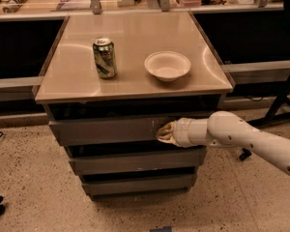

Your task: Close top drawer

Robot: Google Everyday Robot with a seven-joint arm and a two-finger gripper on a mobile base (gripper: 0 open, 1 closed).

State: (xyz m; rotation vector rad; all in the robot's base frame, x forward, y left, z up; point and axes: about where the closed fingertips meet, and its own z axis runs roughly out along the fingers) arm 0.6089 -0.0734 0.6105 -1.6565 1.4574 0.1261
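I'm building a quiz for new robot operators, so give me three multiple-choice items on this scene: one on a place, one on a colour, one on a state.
1. Where is the claw?
A. down on the floor
B. against the front of the top drawer, right of centre
C. up on the cabinet's top

2. What colour is the bowl?
A. red
B. blue
C. white

3. How does the green can stand?
A. upright
B. lying on its side
C. crushed flat

Answers:
1 B: the claw's tip meets the grey drawer front.
2 C: the bowl is pale white, inside and rim.
3 A: the can's lid faces up and its body is vertical.
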